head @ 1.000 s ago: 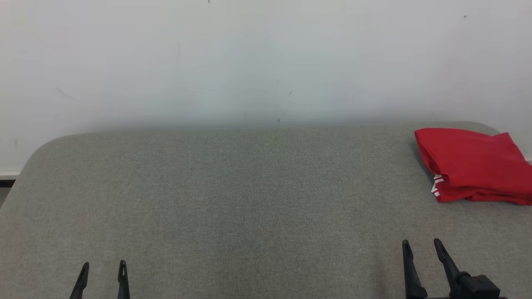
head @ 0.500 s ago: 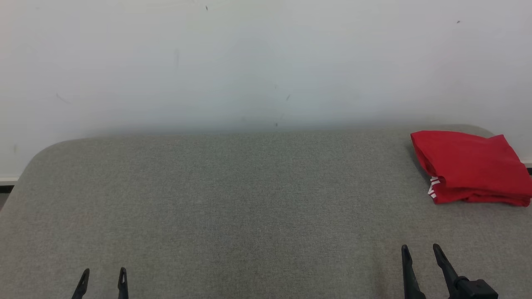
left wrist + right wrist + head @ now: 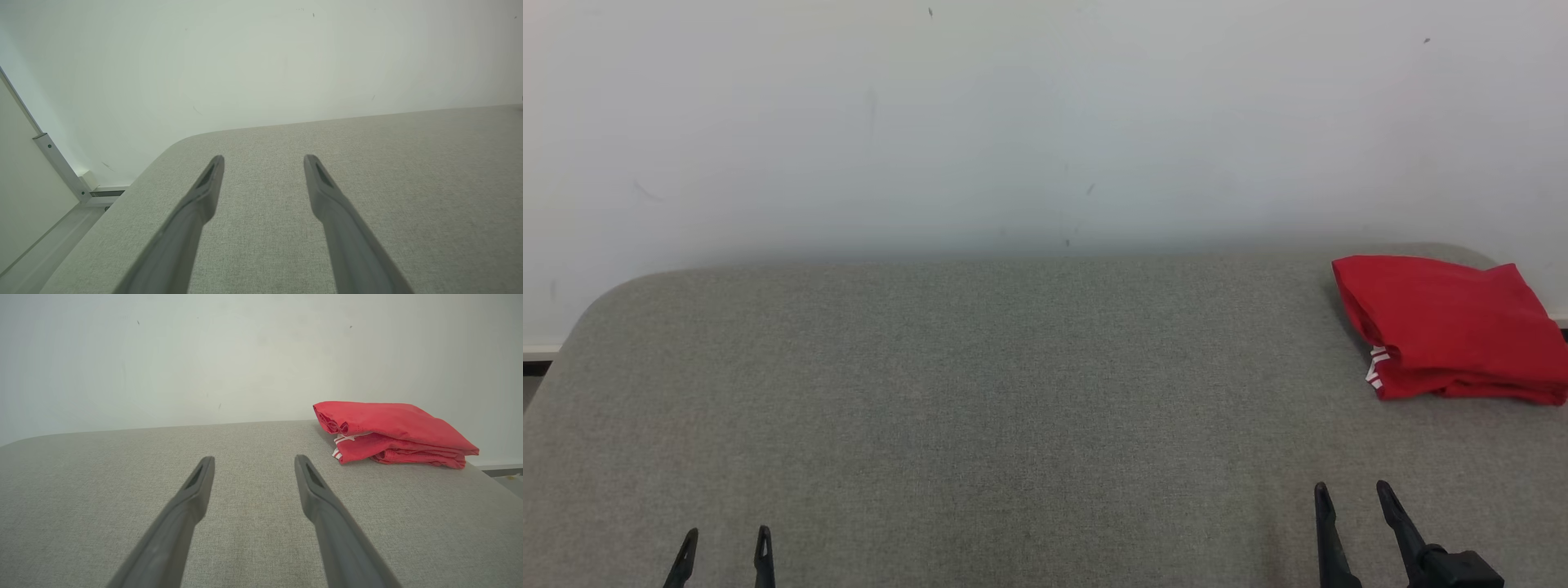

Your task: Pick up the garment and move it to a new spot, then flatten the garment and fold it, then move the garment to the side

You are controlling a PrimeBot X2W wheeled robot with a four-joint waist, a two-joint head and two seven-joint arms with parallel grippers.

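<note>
- two grippers, left gripper [image 3: 723, 545] and right gripper [image 3: 1352, 500], stand wide open and empty.
- garment [image 3: 1445, 327] lies folded at the far right corner of the padded surface [image 3: 1013, 392], apart from both.
- judged: last step looks done; next move needs only staying clear.

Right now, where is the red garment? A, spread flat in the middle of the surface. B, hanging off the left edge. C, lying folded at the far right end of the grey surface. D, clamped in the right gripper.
C: the red garment lies folded at the far right end of the grey surface, well apart from the open right gripper and the open left gripper.
</note>
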